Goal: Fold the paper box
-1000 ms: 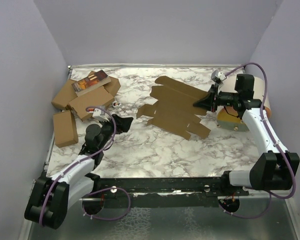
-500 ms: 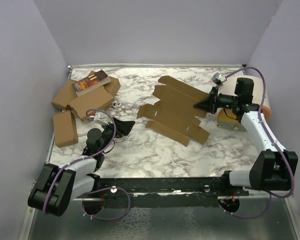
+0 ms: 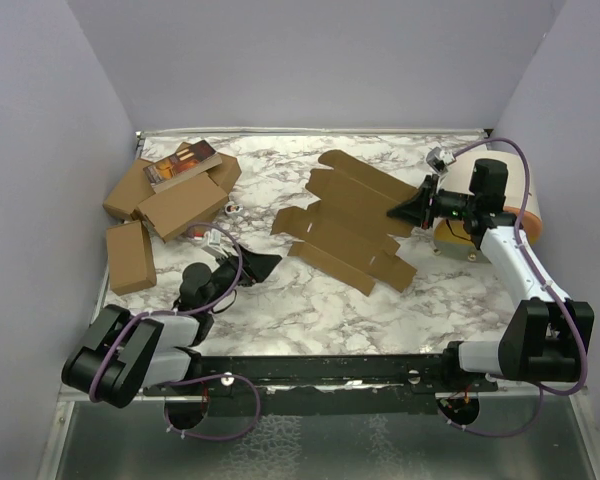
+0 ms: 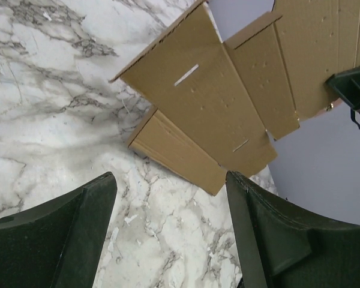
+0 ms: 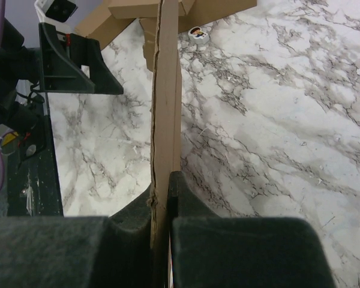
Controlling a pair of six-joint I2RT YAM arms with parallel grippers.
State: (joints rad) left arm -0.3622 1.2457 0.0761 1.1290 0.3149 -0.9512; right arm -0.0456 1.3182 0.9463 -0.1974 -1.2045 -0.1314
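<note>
Your right gripper [image 3: 408, 210] is clenched on the right edge of the box [image 3: 345, 225]. The box is a flat die-cut sheet held up above the middle of the marble table [image 3: 280, 300]. Your left gripper [image 3: 263, 265] hovers low with its jaws spread wide and empty. It points at the sheet's left end, near it but apart. A heap of cartons [image 3: 170, 195] sits at the far left.

The paper box [image 3: 345, 220] held in the black right gripper [image 3: 398, 211] is plain brown with short pale slits. Below that gripper the table [image 3: 310, 290] is white marble, grey-veined. Behind it, a cylinder [image 3: 520, 195] is white with an orange rim.
</note>
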